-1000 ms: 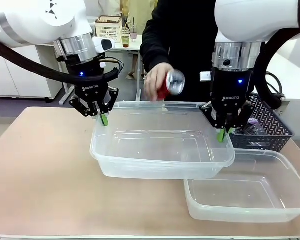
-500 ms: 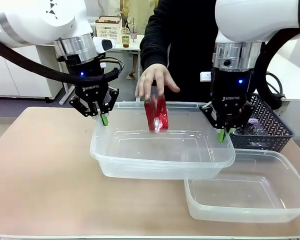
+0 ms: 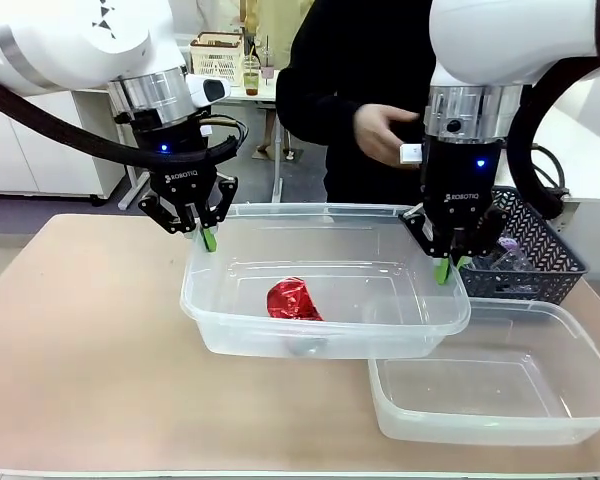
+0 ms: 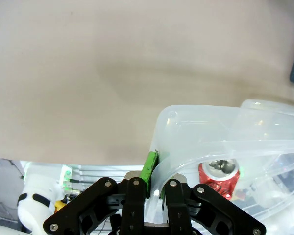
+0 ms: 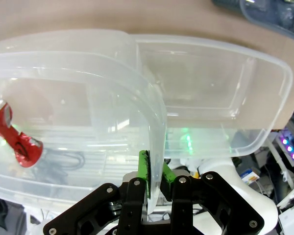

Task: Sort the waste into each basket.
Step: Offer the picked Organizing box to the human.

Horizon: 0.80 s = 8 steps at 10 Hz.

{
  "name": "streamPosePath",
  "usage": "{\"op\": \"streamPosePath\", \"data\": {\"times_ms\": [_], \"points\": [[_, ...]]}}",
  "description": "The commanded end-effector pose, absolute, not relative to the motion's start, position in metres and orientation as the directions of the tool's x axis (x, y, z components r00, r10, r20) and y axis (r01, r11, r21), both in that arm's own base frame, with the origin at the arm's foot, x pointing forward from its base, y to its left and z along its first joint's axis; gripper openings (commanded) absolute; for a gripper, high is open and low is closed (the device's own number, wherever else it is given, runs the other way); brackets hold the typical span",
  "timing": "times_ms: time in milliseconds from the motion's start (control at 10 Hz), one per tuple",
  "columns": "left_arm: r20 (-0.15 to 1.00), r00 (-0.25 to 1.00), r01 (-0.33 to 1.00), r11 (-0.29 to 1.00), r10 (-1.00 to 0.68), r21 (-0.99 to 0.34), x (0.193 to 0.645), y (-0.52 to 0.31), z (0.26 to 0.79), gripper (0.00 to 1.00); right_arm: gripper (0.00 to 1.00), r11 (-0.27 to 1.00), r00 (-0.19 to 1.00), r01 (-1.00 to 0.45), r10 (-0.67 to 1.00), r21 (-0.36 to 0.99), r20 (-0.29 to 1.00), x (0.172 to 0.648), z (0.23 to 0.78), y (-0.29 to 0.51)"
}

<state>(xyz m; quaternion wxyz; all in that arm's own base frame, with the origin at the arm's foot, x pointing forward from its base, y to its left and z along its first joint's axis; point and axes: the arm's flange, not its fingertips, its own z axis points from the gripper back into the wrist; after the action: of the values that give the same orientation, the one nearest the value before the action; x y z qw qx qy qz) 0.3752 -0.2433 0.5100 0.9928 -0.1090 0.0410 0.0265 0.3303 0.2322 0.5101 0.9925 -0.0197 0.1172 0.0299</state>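
Now the crushed red can point(image 3: 293, 300) — held in the person's hand point(image 3: 382, 135) a moment ago — lies inside the raised tub point(image 3: 242, 335), one item sorted, while the left gripper point(image 3: 206, 238) and right gripper point(image 3: 446, 268) stay clamped tight on its opposite rims — the second tub point(image 3: 480, 422) beside it holds nothing.

Tub point(image 3: 380, 340) open from above between the arms, just a can point(image 3: 293, 300) on its floor. Left gripper point(image 3: 208, 240) and right gripper point(image 3: 447, 270) clamp its end rims, blocking them. Second tub point(image 3: 500, 420) clear on top. Table point(image 3: 80, 340) free on the left. Basket point(image 3: 545, 255) boxed in behind the right arm, with a person's hand point(image 3: 380, 135) beside that arm.
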Motion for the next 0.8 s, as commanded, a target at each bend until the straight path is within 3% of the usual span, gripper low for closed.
{"op": "streamPosePath", "data": {"times_ms": [0, 700], "points": [[-0.078, 0.995, -0.078, 0.970, 0.061, -0.230, 0.3781, -0.2441, 0.5188, 0.07, 0.06, 0.997, 0.968, -0.069, 0.056, -0.046, -0.243, 0.3280, 0.5118, 0.2338], [-0.078, 0.995, -0.078, 0.970, 0.061, -0.230, 0.3781, -0.2441, 0.5188, 0.07, 0.06, 0.997, 0.968, -0.069, 0.056, -0.046, -0.243, 0.3280, 0.5118, 0.2338]]}}
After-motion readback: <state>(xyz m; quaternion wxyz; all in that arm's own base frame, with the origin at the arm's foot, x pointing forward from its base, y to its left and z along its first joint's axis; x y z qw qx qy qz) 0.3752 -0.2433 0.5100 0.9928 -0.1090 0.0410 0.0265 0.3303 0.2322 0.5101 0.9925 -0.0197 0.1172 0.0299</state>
